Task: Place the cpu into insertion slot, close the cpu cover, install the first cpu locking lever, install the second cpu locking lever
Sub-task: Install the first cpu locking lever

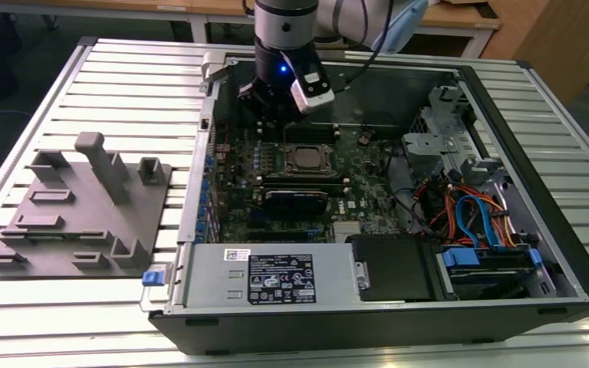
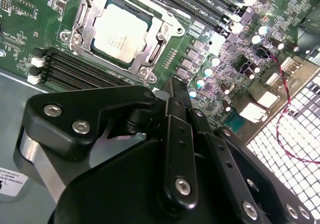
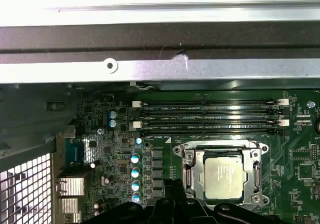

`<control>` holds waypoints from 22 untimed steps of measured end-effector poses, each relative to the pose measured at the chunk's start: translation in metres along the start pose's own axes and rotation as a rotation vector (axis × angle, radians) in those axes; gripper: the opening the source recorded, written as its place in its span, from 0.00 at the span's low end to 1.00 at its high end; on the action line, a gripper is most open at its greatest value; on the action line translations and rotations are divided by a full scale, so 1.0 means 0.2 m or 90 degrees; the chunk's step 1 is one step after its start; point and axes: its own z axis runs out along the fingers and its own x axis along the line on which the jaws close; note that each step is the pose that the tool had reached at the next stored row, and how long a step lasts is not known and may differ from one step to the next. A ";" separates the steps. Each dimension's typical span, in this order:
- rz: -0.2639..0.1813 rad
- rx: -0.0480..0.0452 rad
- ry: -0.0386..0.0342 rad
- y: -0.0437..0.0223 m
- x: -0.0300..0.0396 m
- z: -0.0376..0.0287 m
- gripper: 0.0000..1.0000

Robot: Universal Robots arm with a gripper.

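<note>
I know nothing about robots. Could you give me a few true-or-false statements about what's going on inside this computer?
1. The cpu sits in the insertion slot. True.
2. The cpu cover stands upright, open. False: it lies flat around the chip.
3. The pincer holds the cpu. False: the cpu lies in the slot, apart from the pincer.
4. The grey tray lies to the exterior view's left of the computer case. True.

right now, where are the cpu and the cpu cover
cpu [image 2: 121, 32], second wrist view, middle of its silver top
cpu cover [image 3: 190, 176], first wrist view, a side bar of the metal frame
</note>
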 end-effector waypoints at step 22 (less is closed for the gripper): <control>0.001 -0.0011 -0.0084 0.101 0.025 -0.021 0.10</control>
